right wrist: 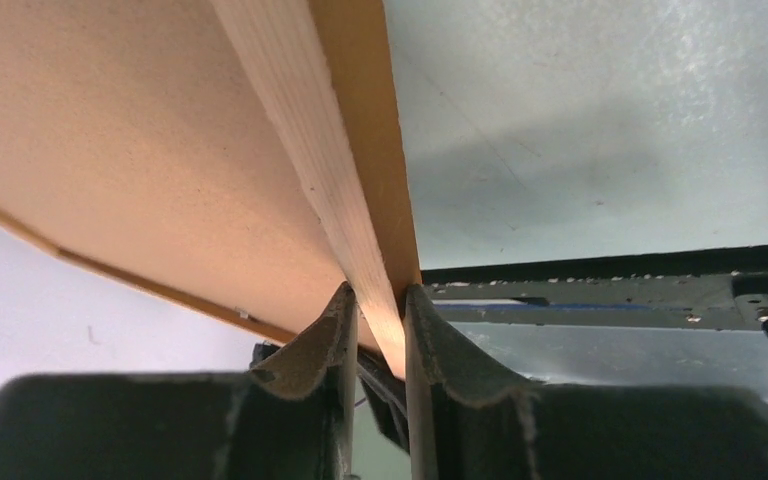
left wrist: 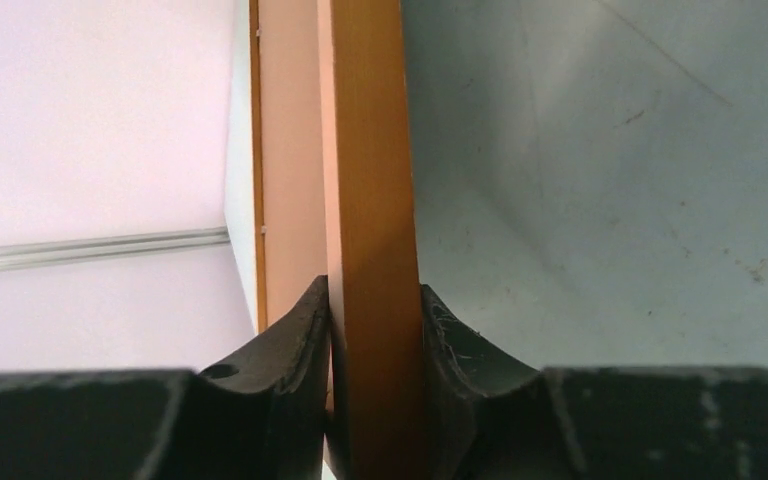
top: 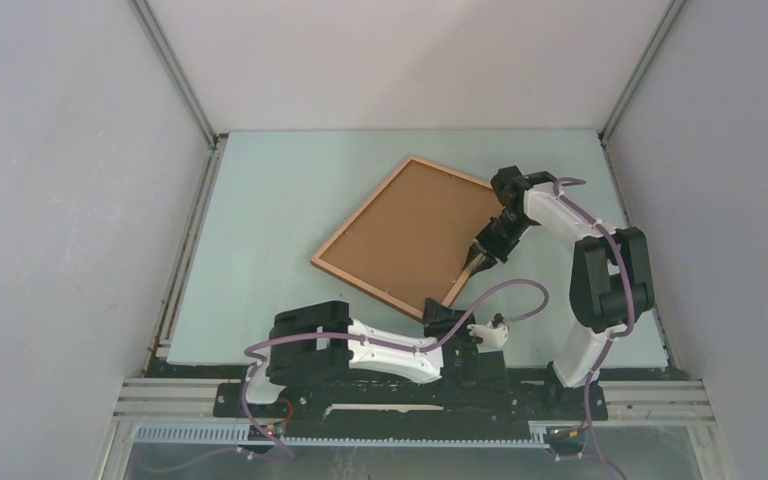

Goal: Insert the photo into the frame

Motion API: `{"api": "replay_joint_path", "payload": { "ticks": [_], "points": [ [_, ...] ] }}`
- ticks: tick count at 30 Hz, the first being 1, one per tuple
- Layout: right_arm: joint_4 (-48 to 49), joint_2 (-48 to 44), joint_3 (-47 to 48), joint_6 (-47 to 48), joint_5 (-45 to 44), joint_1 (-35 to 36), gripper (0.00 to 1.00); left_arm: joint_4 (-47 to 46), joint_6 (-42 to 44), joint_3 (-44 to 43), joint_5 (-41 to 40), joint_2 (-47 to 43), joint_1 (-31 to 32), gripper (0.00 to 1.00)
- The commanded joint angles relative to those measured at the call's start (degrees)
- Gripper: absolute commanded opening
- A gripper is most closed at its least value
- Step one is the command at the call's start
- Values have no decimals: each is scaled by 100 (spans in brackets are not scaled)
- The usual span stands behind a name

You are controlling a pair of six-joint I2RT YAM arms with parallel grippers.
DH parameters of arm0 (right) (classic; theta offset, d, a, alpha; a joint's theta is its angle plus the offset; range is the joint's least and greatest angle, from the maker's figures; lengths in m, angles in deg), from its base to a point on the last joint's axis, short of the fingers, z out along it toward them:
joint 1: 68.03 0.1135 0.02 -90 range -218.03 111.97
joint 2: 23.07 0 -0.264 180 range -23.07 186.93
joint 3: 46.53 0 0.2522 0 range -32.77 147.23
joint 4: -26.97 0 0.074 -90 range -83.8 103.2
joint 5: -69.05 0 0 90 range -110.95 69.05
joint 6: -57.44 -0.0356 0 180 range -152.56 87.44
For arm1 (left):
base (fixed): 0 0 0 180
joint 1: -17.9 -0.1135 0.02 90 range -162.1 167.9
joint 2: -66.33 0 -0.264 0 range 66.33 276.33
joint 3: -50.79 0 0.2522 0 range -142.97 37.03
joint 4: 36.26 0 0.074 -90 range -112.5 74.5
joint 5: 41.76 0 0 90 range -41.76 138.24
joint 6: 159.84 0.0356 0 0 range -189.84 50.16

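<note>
White enclosure walls (top: 410, 60) surround a pale green table (top: 260, 250), on which nothing but the frame (top: 363, 209) and the two arms is seen. The frame is set at an angle with its plain brown backing board (top: 410, 232) turned upward. The photo is not visible in any view; whether it lies beneath the board cannot be told.

The right gripper (top: 477, 256) is pinched on the frame's right-hand rail, its fingers (right wrist: 332, 330) pressed to both faces of the wood. The left gripper (top: 438, 316) is clamped on the rail at the frame's nearest corner, both pads touching the wood. A shadow on the table below the right rail suggests that side is raised.

Risks noted:
- Both holds are narrow pinches on a thin rail; slippage is judged likely if the frame is swung or tipped.
- With two arms fixed to one light frame, opposed pulls could twist or crack it.
- If the board is not fastened, it could drop out when the frame is turned over.

No obstruction is observed beside the frame; only the arms' own links and cables lie near it.
</note>
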Motion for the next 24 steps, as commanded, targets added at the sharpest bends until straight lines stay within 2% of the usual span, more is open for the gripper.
{"api": "replay_joint_path", "payload": {
  "ticks": [1, 3, 4, 7, 9, 10, 11, 12, 13, 14, 15, 16, 20, 24],
  "points": [
    [-125, -142, 206, -269, 170, -6, 0, 7, 28, -347, -431, -122, -15, 15],
    [-114, -200, 205, -288, 144, -5, 0, 22, 36, -355, -494, -162, -15, 2],
    [-116, -245, 197, -297, 77, -5, 0, 23, 56, -344, -540, -198, -17, 0],
    [95, -383, 196, -178, 151, -32, 0, 14, 116, -323, -535, -424, -23, 0],
    [624, -500, 205, 191, 751, -76, 0, -5, 168, -334, -466, -617, -41, 0],
    [806, -643, 250, 357, 782, -105, 0, -38, 210, -329, -402, -745, -56, 0],
    [889, -830, 353, 536, 645, -116, 4, -53, 235, -330, -355, -860, -69, 0],
    [988, -1016, 459, 728, 534, -137, 14, -67, 271, -327, -349, -975, -78, 0],
    [1049, -1189, 603, 924, 502, -187, 38, -112, 325, -323, -340, -1096, -90, 0],
    [990, -1311, 786, 1048, 500, -283, 55, -143, 356, -319, -278, -1198, -114, 0],
    [942, -1406, 941, 1186, 566, -413, 65, -156, 431, -333, -192, -1310, -131, 0],
    [903, -1478, 1137, 1337, 686, -552, 71, -236, 555, -315, -166, -1414, -141, 0],
    [376, -1701, 1963, 1868, 597, -1080, 77, -304, 783, -396, -10, -1882, -249, 0],
    [379, -2348, 2115, 1983, 202, -1681, 77, -372, 745, -472, 989, -2643, -506, 0]
  ]
}}
